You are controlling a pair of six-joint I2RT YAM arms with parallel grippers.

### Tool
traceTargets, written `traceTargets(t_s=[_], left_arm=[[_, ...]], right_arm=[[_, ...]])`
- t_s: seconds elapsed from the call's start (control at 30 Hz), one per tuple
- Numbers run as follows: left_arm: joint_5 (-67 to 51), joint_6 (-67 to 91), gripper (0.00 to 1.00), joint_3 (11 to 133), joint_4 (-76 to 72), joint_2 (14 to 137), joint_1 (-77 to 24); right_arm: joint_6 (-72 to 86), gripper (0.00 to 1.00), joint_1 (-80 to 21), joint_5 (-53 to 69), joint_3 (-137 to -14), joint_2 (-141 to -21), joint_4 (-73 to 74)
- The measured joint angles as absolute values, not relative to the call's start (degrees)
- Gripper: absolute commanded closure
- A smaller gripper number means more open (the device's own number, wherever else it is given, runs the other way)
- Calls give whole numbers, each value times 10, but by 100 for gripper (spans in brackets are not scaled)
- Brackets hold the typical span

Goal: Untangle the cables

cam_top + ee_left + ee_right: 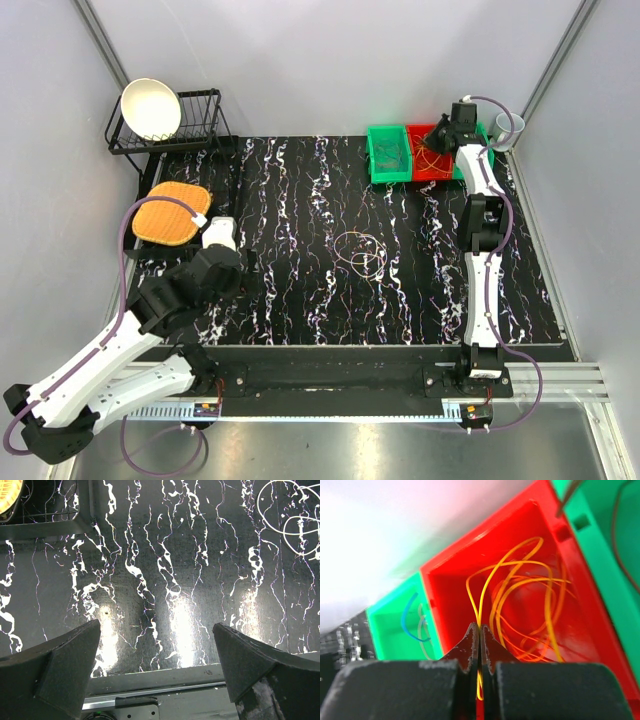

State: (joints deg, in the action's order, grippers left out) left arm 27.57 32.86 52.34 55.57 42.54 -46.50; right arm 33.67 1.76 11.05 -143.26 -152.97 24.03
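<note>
Right gripper (480,630), lower centre, pinches thin yellow wire loop (479,612) over red plastic bin (590,625), probably sorting; left gripper (157,640) gapes empty.

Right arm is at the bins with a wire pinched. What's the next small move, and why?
Probably open the right fingers and let go. They are shut on a thin yellow wire loop that extends over the red plastic bin, where similar orange and yellow loops lie, so it looks ready to drop there.
</note>
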Motion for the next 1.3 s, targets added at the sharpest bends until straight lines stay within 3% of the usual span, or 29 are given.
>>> traceTargets(t_s=[0.6,0.97,1.07,1.1,1.2,1.23,1.3], left_arm=[[276,329,1,523,556,425,-465],[276,329,1,523,556,425,-465],[276,328,1,523,556,425,-465],[276,329,1,523,556,425,-465],[276,328,1,523,556,425,-465],[276,329,1,523,556,425,-465],[276,329,1,523,556,424,-465]], right_arm=[[373,100,17,154,-1457,-1553,126],[357,97,27,165,-1359,-1552,103],[346,87,30,164,-1359,-1547,108],[342,75,31,163,-1359,-1543,110],[333,54,31,160,-1360,-1526,127],[326,44,31,160,-1364,-1519,137],[320,34,31,159,-1369,-1508,149]])
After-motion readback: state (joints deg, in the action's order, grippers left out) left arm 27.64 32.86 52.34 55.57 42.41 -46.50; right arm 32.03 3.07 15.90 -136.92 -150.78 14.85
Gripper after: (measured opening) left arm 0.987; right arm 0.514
